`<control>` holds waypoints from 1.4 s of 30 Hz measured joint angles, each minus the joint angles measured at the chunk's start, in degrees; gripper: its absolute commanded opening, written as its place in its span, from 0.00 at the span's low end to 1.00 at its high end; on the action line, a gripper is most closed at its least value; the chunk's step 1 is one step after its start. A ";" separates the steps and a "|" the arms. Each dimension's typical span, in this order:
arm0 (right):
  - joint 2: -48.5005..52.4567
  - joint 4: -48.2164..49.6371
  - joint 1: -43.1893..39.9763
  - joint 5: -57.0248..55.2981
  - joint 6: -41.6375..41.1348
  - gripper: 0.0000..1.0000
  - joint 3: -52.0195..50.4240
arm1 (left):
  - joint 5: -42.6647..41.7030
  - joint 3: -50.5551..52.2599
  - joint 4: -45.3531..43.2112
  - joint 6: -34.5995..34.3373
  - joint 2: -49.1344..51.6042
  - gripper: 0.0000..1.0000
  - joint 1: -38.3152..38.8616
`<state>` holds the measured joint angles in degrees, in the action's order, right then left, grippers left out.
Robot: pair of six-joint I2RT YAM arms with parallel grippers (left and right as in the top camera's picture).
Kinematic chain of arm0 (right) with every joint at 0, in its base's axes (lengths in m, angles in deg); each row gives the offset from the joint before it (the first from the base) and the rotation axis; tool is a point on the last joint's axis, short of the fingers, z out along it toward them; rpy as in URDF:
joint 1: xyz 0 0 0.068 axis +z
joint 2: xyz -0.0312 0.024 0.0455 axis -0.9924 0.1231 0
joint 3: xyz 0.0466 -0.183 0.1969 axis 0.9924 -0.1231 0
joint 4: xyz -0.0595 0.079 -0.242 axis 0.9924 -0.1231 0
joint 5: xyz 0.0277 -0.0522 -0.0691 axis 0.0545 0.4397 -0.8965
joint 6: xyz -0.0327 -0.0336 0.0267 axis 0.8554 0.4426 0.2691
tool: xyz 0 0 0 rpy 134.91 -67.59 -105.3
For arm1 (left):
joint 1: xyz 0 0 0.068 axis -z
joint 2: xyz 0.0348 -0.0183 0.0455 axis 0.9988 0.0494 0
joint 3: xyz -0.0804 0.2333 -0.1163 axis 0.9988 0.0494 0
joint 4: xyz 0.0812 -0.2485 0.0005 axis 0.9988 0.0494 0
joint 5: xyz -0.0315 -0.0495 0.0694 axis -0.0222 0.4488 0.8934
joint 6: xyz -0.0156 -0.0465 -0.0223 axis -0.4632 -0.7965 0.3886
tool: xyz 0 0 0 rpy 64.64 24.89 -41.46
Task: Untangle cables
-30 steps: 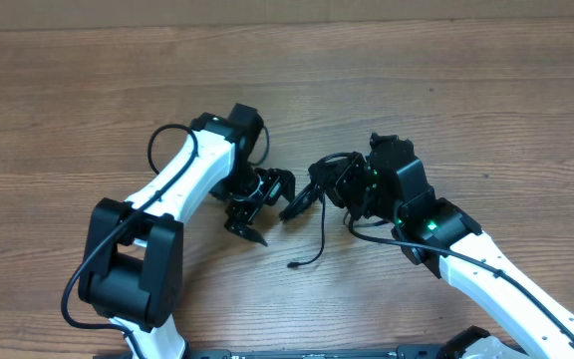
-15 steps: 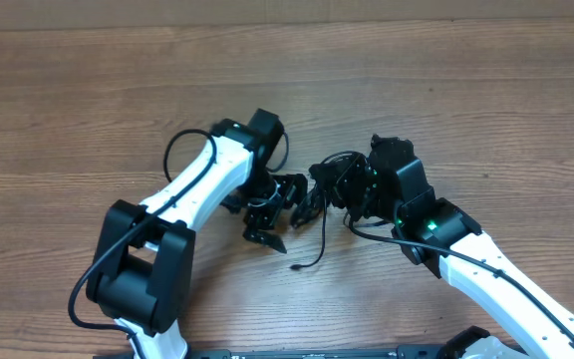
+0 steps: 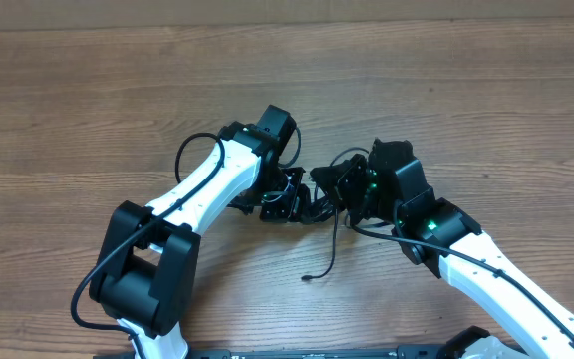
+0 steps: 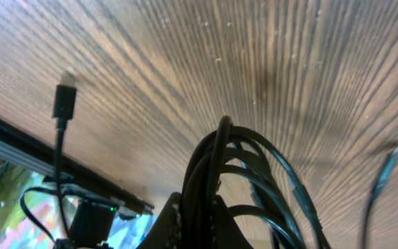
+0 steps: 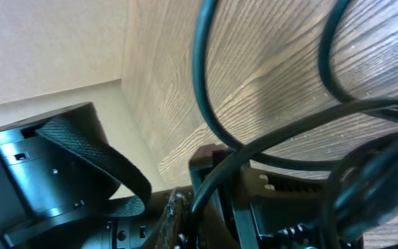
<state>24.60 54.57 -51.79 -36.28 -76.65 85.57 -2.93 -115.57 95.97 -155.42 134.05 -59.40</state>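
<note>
The cables (image 3: 333, 179) form a small black bundle held between my two grippers above the middle of the table. In the overhead view my left gripper (image 3: 302, 204) meets the bundle from the left. The left wrist view shows the left gripper (image 4: 197, 209) shut on several looped strands (image 4: 254, 166). From the right, my right gripper (image 3: 340, 191) holds the same bundle. In its wrist view the right gripper (image 5: 195, 214) is shut on a cable (image 5: 213, 104). One loose strand trails toward the front and ends in a small plug (image 3: 309, 277), also seen from the left wrist (image 4: 64, 102).
The wooden table (image 3: 88, 110) lies bare around both arms. The left arm's base (image 3: 143, 274) stands at the front left. The right arm (image 3: 496, 279) reaches in from the front right. A pale object (image 3: 486, 347) sits at the front right edge.
My left gripper has moved right to the bundle and gone from open to shut on it. The dangling plug end has shifted slightly right. The right gripper stayed put.
</note>
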 measured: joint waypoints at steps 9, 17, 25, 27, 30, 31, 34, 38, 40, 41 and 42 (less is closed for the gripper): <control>0.00 -9.68 0.02 3.41 11.61 0.04 -0.11 | 12.98 -0.04 8.92 13.94 0.00 0.04 -6.84; 0.09 -33.86 0.28 -1.75 26.73 0.04 -0.11 | 6.86 -0.02 5.95 32.46 -0.55 0.04 -24.98; 0.09 -35.47 0.31 -4.28 34.62 0.04 -0.11 | -9.75 -0.02 0.66 53.77 -1.95 0.04 -31.78; 0.09 -32.22 0.31 -2.51 37.33 0.09 -0.11 | -11.52 -0.02 0.63 59.12 -2.16 0.05 -31.74; 0.02 -28.04 0.28 0.81 40.76 0.17 -0.11 | -10.95 -0.02 0.70 67.93 -3.08 0.05 -31.47; -0.20 -27.21 0.28 1.79 41.77 0.20 -0.11 | -9.86 -0.02 0.70 70.12 -3.67 0.05 -31.19; -1.81 -26.86 0.28 3.63 43.95 0.26 -0.02 | -4.66 0.00 0.74 74.14 -6.51 0.04 -30.56; -6.21 -25.53 0.31 4.90 45.70 0.41 0.81 | 3.98 0.02 0.24 76.98 -13.62 0.05 -29.24; -8.68 -23.78 0.28 5.84 46.34 0.43 1.25 | 6.67 0.04 -1.07 78.51 -18.05 0.04 -28.39; -9.77 -22.64 0.28 6.45 46.64 0.44 1.42 | 7.65 0.04 -2.14 80.00 -20.72 0.05 -27.71; -10.58 -21.59 0.28 7.32 46.88 0.45 1.62 | 8.07 0.04 -2.71 81.00 -22.45 0.04 -27.15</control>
<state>14.02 32.98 -51.51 -28.96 -29.76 87.19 5.14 -115.52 93.26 -74.41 111.60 -86.55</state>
